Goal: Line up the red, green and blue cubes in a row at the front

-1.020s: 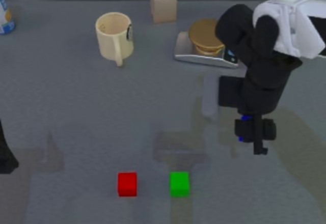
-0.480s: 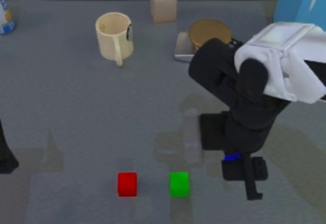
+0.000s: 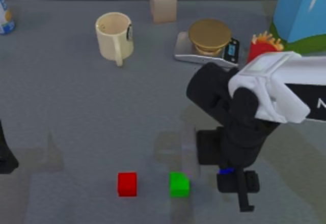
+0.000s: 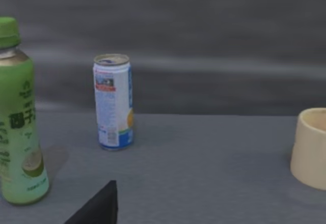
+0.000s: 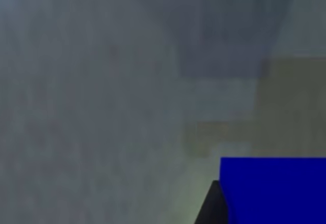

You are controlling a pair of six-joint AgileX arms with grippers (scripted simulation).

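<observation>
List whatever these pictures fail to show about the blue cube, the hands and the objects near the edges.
- Blue cube: the right wrist view's edge cuts it off; in the top view the right hand covers all but a sliver.
- Whether the cube touches the table: hidden under that hand.
- Left hand: mostly outside the top view's left edge.
- Green bottle: cropped by the left wrist view's edge.

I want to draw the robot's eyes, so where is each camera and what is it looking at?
Top view: above the table, looking down on the small red cube, small green cube, my right gripper.
Left wrist view: low on my parked left arm, facing a blue-and-white drink can; one dark finger shows.
Right wrist view: close above the grey table, with the deep blue cube.
Shared: the cream ceramic mug, top and left wrist.
</observation>
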